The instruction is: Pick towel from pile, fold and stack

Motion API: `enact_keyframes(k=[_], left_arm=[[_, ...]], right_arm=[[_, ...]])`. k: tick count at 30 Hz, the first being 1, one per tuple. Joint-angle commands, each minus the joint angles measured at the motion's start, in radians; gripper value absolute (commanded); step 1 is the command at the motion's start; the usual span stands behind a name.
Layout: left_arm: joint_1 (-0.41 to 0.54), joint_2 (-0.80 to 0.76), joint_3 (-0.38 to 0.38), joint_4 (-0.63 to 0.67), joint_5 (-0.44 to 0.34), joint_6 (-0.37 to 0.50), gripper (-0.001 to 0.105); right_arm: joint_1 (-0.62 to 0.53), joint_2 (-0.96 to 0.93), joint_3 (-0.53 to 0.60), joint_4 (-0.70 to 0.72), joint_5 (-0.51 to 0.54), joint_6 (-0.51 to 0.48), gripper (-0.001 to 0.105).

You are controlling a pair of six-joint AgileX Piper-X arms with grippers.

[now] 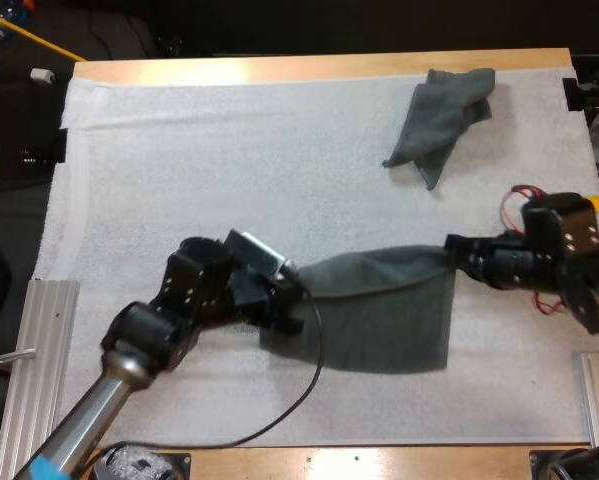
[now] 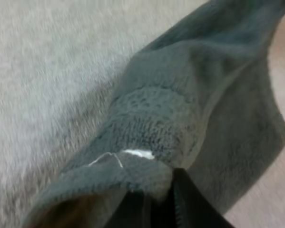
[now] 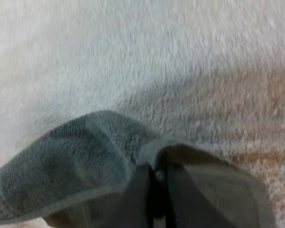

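White terry mat (image 1: pixel 179 170) covers nearly the whole wooden tabletop (image 1: pixel 329 68), and the work sits on its near half. The largest cloth is a dark grey-green towel (image 1: pixel 389 310). Its upper edge is stretched between the two arms, partway from the mat's centre to its near edge. Below that edge the cloth drapes toward the near edge, and its lower part appears to lie on the mat. A smaller-looking crumpled towel (image 1: pixel 444 120) lies near the mat's far right corner, well apart from the first and clear of both arms.

The left gripper (image 1: pixel 297 290) is clamped on the stretched towel's left corner; in its wrist view the black fingers (image 2: pixel 180 199) pinch a bunched fold. The right gripper (image 1: pixel 457 250) grips the opposite corner, with cloth pressed between its fingers in its own wrist view.

By my judgement the pick is done and the towel is spread for folding. No fold shows yet and no folded stack is on the mat, so folding, placing and the crumpled towel are left.
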Motion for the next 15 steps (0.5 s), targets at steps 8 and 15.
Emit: enact_keyframes(k=[8, 15], left_arm=[[0.114, 0.153, -0.003, -0.201, 0.029, -0.069, 0.0], [0.17, 0.294, -0.003, -0.337, 0.048, -0.069, 0.0]], right_arm=[[-0.002, 0.154, -0.003, -0.139, 0.036, 0.004, 0.0], [-0.002, 0.254, -0.003, -0.268, 0.092, 0.078, 0.0]])
